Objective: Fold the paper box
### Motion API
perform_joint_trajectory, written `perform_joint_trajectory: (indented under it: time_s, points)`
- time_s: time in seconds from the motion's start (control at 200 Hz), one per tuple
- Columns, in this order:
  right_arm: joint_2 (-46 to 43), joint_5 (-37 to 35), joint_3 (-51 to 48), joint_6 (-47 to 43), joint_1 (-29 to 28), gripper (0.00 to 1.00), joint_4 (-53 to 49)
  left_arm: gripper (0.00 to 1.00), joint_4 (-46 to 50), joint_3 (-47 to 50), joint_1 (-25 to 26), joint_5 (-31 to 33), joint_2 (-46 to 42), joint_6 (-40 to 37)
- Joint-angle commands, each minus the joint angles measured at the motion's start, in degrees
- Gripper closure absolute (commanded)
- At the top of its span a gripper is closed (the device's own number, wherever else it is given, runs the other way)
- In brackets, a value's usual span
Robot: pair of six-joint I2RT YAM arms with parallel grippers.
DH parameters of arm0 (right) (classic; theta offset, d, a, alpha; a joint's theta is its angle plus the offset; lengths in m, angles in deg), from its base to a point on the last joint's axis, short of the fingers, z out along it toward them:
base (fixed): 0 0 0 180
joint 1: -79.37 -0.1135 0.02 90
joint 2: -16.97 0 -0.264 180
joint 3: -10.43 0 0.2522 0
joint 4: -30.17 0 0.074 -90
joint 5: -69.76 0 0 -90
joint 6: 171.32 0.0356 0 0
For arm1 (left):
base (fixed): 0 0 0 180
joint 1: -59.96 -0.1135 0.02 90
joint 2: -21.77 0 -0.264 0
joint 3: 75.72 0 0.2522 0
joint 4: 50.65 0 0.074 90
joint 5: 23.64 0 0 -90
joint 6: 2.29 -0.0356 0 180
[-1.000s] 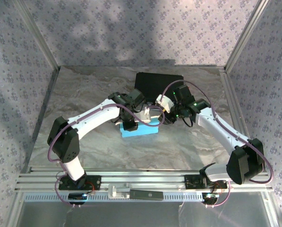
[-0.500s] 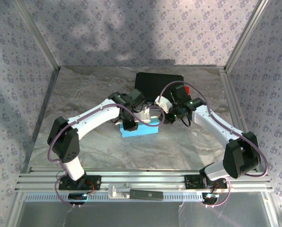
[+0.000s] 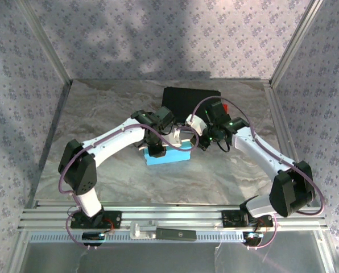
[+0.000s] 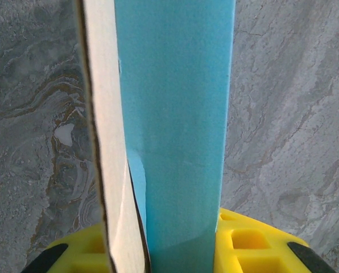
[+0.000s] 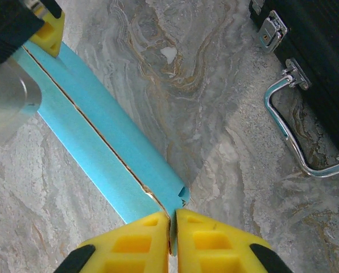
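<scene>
Right pincer (image 5: 172, 233) has its two yellow fingers pressed almost flat together, with only the thin end edge of the paper box (image 5: 127, 142) nipped between them. Left pincer (image 4: 158, 256) stands partly apart and grips one blue wall of the same box near its other end. A white flap (image 4: 110, 170) rises just beside that wall on the wrist view.

From above, the box lies on the marble worktop (image 3: 101, 114) between the two arms. It sits just in front of the black case (image 3: 189, 101), apart from it.

On progress, the sheet is no longer flat. It reads as a long, narrow blue body whose two top panels meet along a seam (image 5: 101, 136) running its length. That seam shows a brown cardboard edge and looks open rather than locked. A small blue tab curls loose at the end by the right fingers.

So the main walls seem to be up and brought together, which I take as the larger part of the folding. What looks left is tucking the white flap and the end tab, then closing the ends. Whether the far end is closed cannot be told.
</scene>
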State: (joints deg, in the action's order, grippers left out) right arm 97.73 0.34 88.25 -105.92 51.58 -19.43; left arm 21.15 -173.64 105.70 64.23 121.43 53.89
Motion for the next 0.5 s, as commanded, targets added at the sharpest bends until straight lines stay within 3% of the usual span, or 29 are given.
perform_joint_trajectory:
  time_s: [0.0, 0.495]
  points:
    - [-0.5, 1.8, 1.2, 1.6, -0.9, 0.9, -1.9, 0.74, 3.2, 1.1, -0.5, -0.2, 3.5, 0.5]
    - [-0.2, -3.3, 0.6, 11.5, -5.5, 0.95, -0.9, 0.73, 2.9, -0.4, -0.3, -0.5, 3.8, 1.8]
